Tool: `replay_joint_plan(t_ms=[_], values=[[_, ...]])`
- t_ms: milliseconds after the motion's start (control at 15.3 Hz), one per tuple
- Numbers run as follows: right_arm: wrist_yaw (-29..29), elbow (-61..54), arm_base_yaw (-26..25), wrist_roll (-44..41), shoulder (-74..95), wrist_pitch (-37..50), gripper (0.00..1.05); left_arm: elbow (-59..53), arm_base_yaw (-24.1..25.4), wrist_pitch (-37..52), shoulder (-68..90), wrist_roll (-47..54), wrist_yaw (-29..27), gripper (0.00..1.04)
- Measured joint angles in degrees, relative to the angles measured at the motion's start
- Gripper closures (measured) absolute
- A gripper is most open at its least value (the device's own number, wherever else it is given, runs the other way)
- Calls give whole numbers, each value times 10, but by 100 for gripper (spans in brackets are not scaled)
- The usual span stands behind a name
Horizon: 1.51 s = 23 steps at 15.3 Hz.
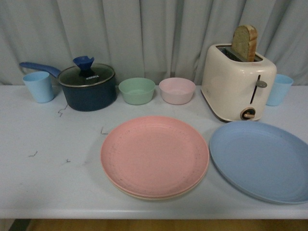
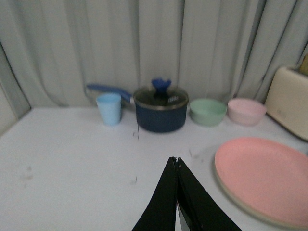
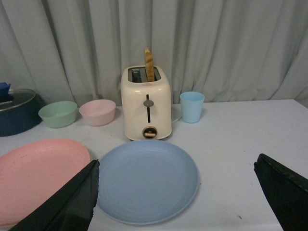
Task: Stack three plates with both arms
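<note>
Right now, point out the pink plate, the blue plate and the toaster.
pink plate (image 1: pixel 154 155), front view, centre of its face
blue plate (image 1: pixel 262 159), front view, centre of its face
toaster (image 1: pixel 231 85), front view, cream side wall

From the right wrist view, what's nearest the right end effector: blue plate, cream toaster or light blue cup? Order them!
1. Round matte blue plate, right in front.
2. Cream toaster, behind the plate.
3. Light blue cup, farthest back, beside the toaster.

Kitchen setting, toaster (image 1: pixel 239 83), saucepan (image 1: pixel 87 86), curtain (image 1: pixel 144 33)
</note>
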Motion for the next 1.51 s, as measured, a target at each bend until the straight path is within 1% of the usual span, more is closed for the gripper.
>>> replay_joint_plan(t_ms=[65,131,262,327,393,458,524,589,655,720,785,1113,1375,1505], values=[[0,0,0,0,0,0,6,3,0,9,-3,0,-1,103],[0,0,0,0,0,0,6,0,0,-2,-3,0,-1,103],[0,0,0,0,0,0,6,0,0,2,-3,0,0,83],[0,0,0,0,0,0,6,0,0,2,-3,0,0,70],[43,31,12,23,35,-96,6,0,0,2,-3,0,0,56],[55,79,-15,51,148,-146,6,0,0,2,-3,0,0,45],[41,111,-63,59,231,-121,6,0,0,4,-3,0,0,36],[-2,174,-134,55,348,-83,6,0,0,2,-3,0,0,22],[-35,229,-178,36,463,-27,6,0,0,2,-3,0,0,9],[-47,280,-202,7,576,10,6,0,0,3,-3,0,0,6],[-49,317,-209,-12,654,9,6,0,0,2,-3,0,0,7],[-51,384,-206,-36,781,-8,6,0,0,2,-3,0,0,7],[-51,436,-194,-49,858,-30,6,0,0,2,-3,0,0,7],[-50,481,-180,-61,910,-44,6,0,0,2,-3,0,0,7]])
